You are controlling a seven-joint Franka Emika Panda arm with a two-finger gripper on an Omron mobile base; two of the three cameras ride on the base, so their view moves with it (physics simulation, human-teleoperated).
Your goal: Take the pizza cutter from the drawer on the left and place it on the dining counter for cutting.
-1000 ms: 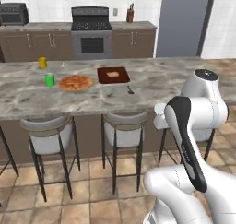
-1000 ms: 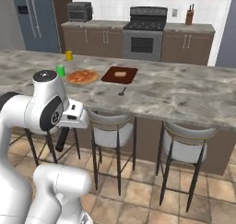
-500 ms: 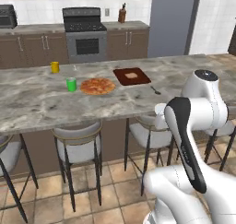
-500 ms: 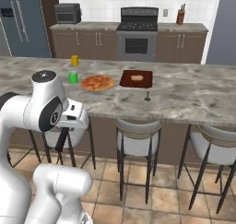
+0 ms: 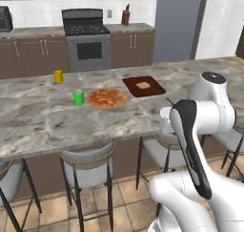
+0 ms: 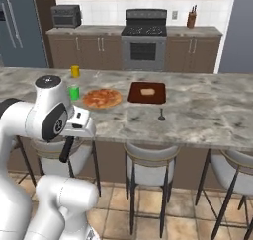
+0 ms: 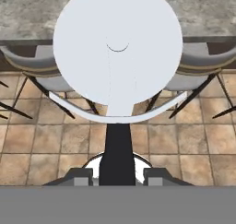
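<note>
Cutter (image 7: 117, 52) is clamped by its black handle in gripper (image 7: 117, 177), wheel out front, long axis crosswise to fingers. Table (image 7: 27, 15) near edge is seen just beyond wheel, above stools (image 7: 203, 64); gripper is held above level of top, so reach fwd judged req'd.

You see the dining counter (image 5: 43, 121) with its veined marble top; on it lie a pizza (image 5: 107, 98), a green cup (image 5: 78, 97) just beside it, and a yellow cup (image 5: 58, 76) farther back. A dark board (image 5: 144, 86) with a pale piece on it lies to the right; a small utensil (image 6: 161, 116) lies near the front edge.
</note>
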